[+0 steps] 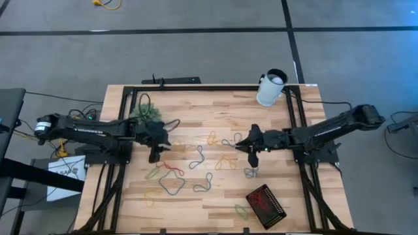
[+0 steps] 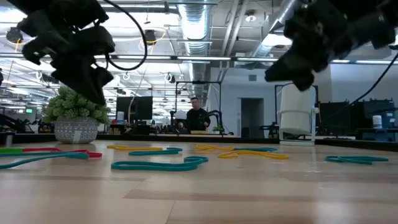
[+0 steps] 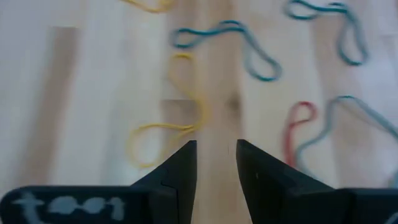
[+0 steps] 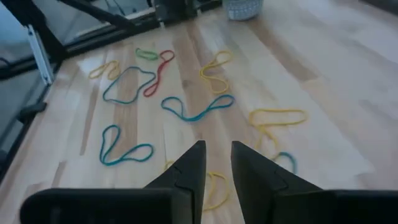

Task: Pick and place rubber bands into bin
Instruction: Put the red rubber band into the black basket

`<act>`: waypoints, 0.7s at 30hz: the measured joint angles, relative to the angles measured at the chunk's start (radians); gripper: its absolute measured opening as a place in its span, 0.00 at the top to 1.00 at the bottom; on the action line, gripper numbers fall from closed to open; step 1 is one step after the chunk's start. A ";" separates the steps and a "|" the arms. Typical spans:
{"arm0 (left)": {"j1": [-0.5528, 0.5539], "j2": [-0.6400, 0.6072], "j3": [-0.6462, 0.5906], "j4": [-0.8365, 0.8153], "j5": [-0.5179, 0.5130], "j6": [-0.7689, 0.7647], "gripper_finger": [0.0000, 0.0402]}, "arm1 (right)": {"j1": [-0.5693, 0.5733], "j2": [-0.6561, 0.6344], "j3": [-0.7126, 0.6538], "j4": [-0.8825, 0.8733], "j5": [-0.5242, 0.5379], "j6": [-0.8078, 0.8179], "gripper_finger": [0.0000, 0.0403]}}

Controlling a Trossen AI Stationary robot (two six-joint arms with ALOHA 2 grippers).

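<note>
bin (image 1: pixel 266 203): black ribbed tray, red bands inside, near tabletop (image 1: pixel 222 108) front edge | bands (image 1: pixel 171 185): thin floppy loops strewn flat on pale wood planks beyond bin | right hand (image 1: pixel 252 160): just beyond bin, fingers slightly apart, empty | left hand (image 1: pixel 155 156): far left of bin, narrowly parted, empty

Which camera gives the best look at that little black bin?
The high view: the bin lies whole near the table's front edge, right of centre, something red inside. The low view and both wrist views do not show it, only rubber bands on the wood.
</note>
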 joint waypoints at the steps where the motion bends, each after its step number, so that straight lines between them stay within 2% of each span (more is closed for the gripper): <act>1: -0.019 0.015 0.000 0.003 0.010 -0.019 0.75 | 0.005 0.024 -0.022 0.056 -0.001 0.002 0.83; 12: -0.216 0.230 -0.001 0.008 0.000 -0.210 0.75 | 0.053 0.350 -0.051 0.384 -0.003 -0.006 0.83; 16: -0.254 0.275 -0.001 0.025 -0.011 -0.249 0.75 | 0.029 0.411 -0.051 0.416 -0.003 -0.006 0.83; 21: -0.281 0.323 -0.001 0.024 -0.064 -0.265 0.75 | -0.004 0.423 -0.051 0.420 -0.004 0.018 0.83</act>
